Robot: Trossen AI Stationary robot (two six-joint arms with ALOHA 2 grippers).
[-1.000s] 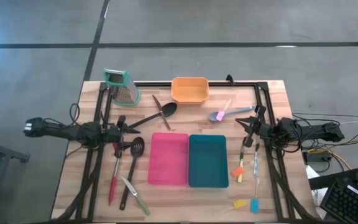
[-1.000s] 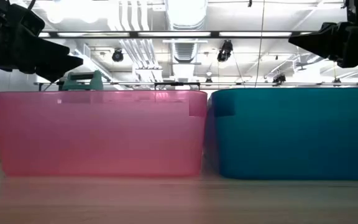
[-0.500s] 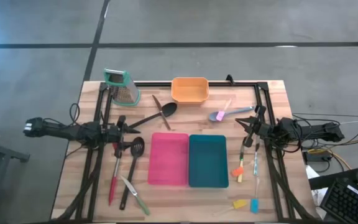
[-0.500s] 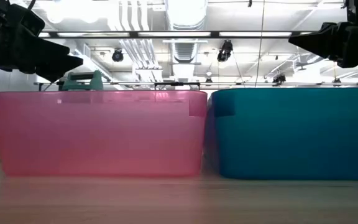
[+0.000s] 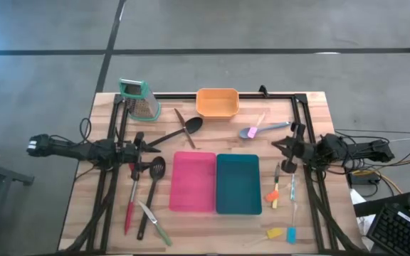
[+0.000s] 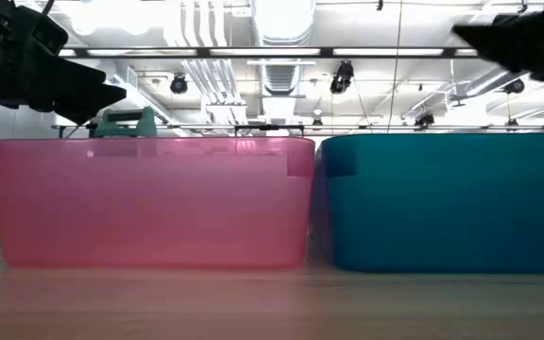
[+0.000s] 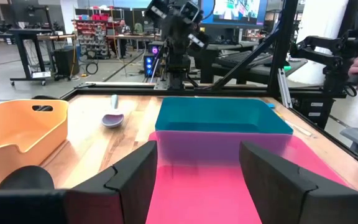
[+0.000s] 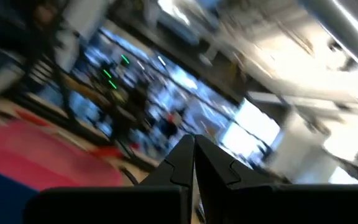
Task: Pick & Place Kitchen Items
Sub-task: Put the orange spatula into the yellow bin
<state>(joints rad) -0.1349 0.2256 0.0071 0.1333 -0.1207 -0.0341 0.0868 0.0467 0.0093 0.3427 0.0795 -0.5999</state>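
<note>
Hovering right of the teal bin (image 5: pixel 238 183) with fingers pressed together, the right gripper (image 5: pixel 286 148) hangs above slim knives (image 5: pixel 277 183); the left gripper (image 5: pixel 142 147), fingers spread, waits above the slotted spatula (image 5: pixel 150 195).

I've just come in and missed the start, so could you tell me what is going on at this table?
Nothing is being handled yet. Kitchen utensils lie scattered on the wooden table around a pink bin and a teal bin, which sit side by side. The left gripper hovers open near the black spoon, holding nothing. The right gripper is shut and empty, above the colour-handled knives on the right. Both bins look empty.
</note>
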